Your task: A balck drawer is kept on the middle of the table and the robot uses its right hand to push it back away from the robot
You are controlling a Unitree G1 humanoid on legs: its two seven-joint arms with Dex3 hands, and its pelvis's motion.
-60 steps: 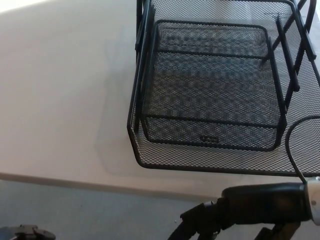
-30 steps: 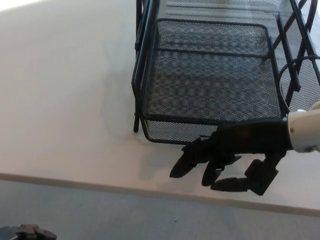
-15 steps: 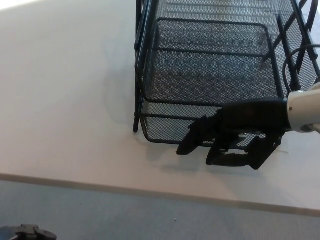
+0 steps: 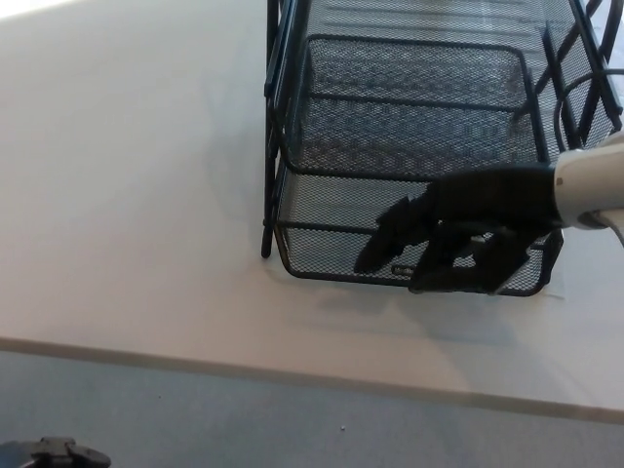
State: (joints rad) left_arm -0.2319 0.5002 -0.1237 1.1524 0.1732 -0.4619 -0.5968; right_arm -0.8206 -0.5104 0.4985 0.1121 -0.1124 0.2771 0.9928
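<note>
The black drawer [image 4: 409,185], a wire-mesh tray, sat toward one o'clock of the head view, held inside a black wire frame [image 4: 271,127] whose uprights ran off the top edge. Its near front wall lay across the middle of the picture.

The right hand [image 4: 453,239] came in from three o'clock on a white-cuffed forearm, laid flat against that front wall with the fingers [image 4: 385,244] spread apart and pointing toward nine o'clock; it gripped nothing, though the black hand against black mesh made the exact contact hard to read. Part of the left hand showed in the bottom left corner.

The white table [image 4: 127,195] lay bare toward nine and eleven o'clock of the drawer, and a strip of bare table ran between the drawer's front and the table's near edge at six o'clock. Beyond that edge, a grey floor [image 4: 244,419] showed.
</note>
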